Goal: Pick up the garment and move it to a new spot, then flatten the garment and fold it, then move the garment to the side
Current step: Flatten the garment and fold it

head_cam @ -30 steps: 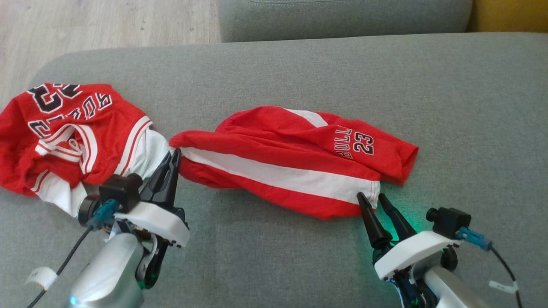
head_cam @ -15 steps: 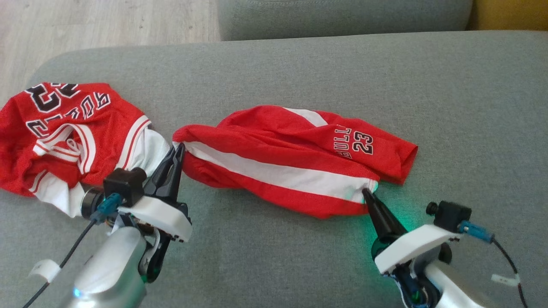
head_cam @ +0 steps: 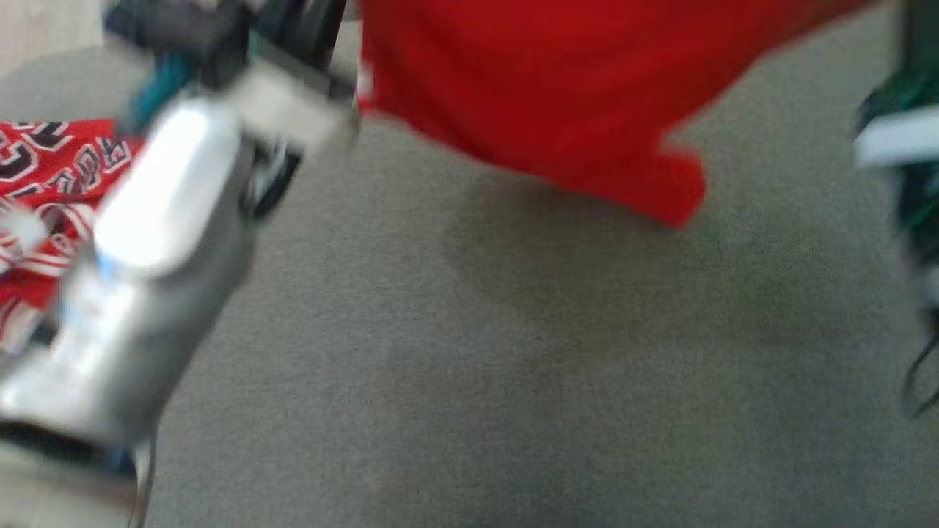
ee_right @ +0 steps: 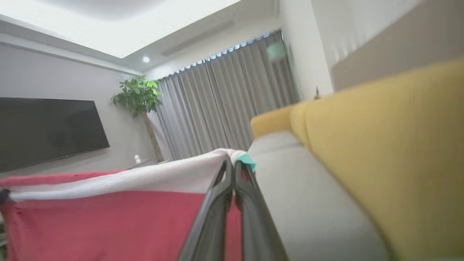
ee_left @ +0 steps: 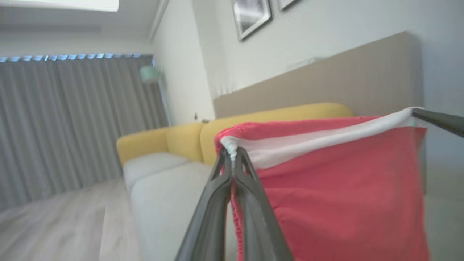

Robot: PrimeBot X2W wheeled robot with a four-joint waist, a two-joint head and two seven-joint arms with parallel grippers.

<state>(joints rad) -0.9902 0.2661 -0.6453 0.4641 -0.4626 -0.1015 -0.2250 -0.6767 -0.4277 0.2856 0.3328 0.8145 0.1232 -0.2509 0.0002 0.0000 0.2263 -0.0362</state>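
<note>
The garment (ee_left: 337,188) hangs in the air over the grey cushion (head_cam: 513,367), stretched between the two grippers. Its white band runs taut along the top and the red cloth drops below it. The left gripper (ee_left: 233,154) is clamped on one end of that band, its dark fingers pressed together with the cloth pinched at their tips. The right gripper (ee_right: 232,165) is closed in the same way on the band's other end. The head view is blurred, but it shows the garment's lowest corner off the cushion, with a faint shadow beneath it. A jersey (head_cam: 44,169), red with black-and-white lettering, lies crumpled at the cushion's left edge, partly hidden by the left arm (head_cam: 154,242). A yellow sofa (ee_right: 380,137) and grey curtains (ee_right: 217,108) stand behind.
</note>
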